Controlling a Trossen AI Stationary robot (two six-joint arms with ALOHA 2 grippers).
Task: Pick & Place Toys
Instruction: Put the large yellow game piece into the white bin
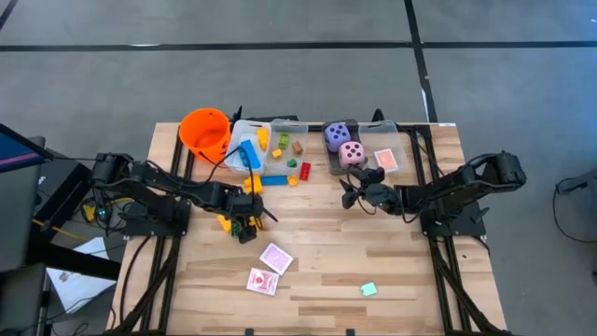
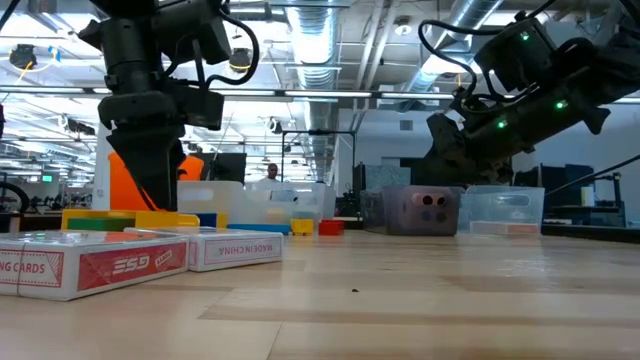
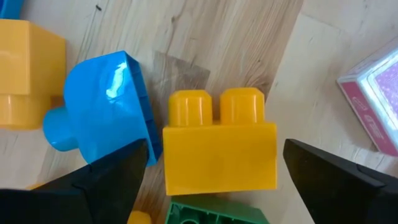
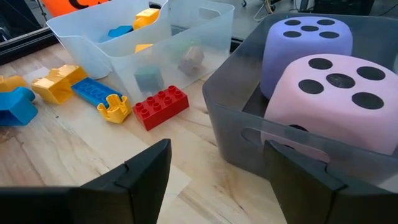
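My left gripper (image 3: 214, 177) points down, open, over a cluster of blocks left of the table's middle. Its fingers stand on either side of a yellow two-stud block (image 3: 219, 149) that lies on the wood. A blue block (image 3: 106, 118) lies beside one finger, a green block (image 3: 211, 213) just below the yellow one, and another yellow block (image 3: 25, 68) farther off. My right gripper (image 1: 351, 194) hovers open near the grey bin (image 4: 249, 143), which holds a pink die (image 4: 336, 99) and a purple die (image 4: 305, 43). Its fingers hold nothing.
A clear bin (image 4: 93, 37) with several blocks and an orange bucket (image 1: 205, 131) stand at the far edge. A red block (image 4: 161, 106) and small yellow and blue pieces lie before that bin. Card boxes (image 1: 275, 258) (image 1: 262, 281) and a small green piece (image 1: 368, 289) lie nearer the front.
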